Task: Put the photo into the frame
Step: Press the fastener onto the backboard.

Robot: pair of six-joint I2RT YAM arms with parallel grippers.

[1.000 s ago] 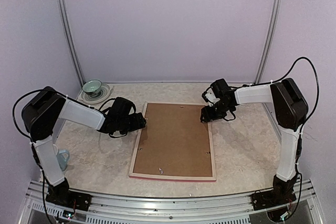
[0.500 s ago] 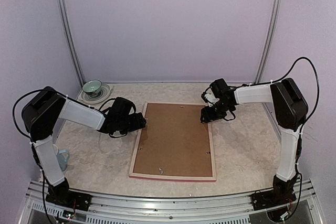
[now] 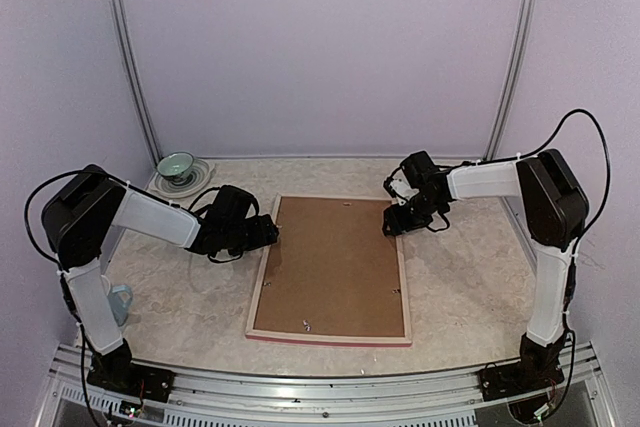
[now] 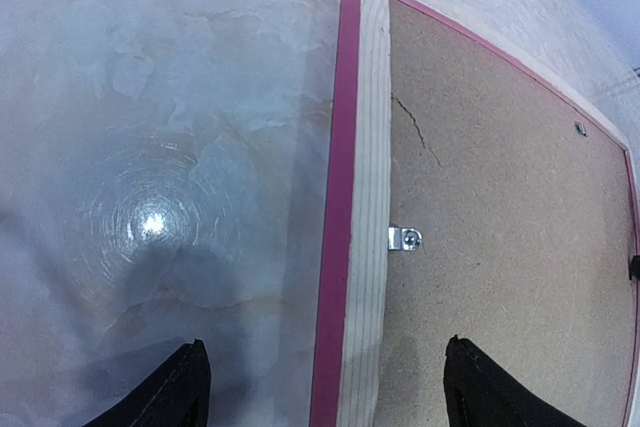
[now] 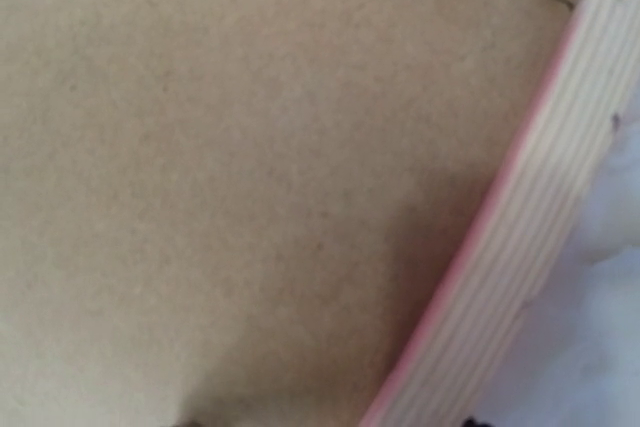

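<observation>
The frame (image 3: 262, 277) lies face down in the middle of the table, pale wood up and pink at its edges. A plain brown backing board (image 3: 335, 262) fills it. The photo is hidden. My left gripper (image 3: 268, 234) is at the frame's left rail near the far corner. In the left wrist view the left gripper (image 4: 325, 347) is open and straddles the rail (image 4: 362, 197), with a small metal clip (image 4: 404, 238) just ahead. My right gripper (image 3: 393, 222) hovers at the far right corner. In the blurred right wrist view it (image 5: 330, 422) is open above the board (image 5: 250, 147) and rail (image 5: 520, 247).
A green bowl on a saucer (image 3: 178, 165) stands at the back left corner. A pale blue cup (image 3: 120, 302) sits beside the left arm's base. Metal uprights (image 3: 130, 67) run up the back wall on both sides.
</observation>
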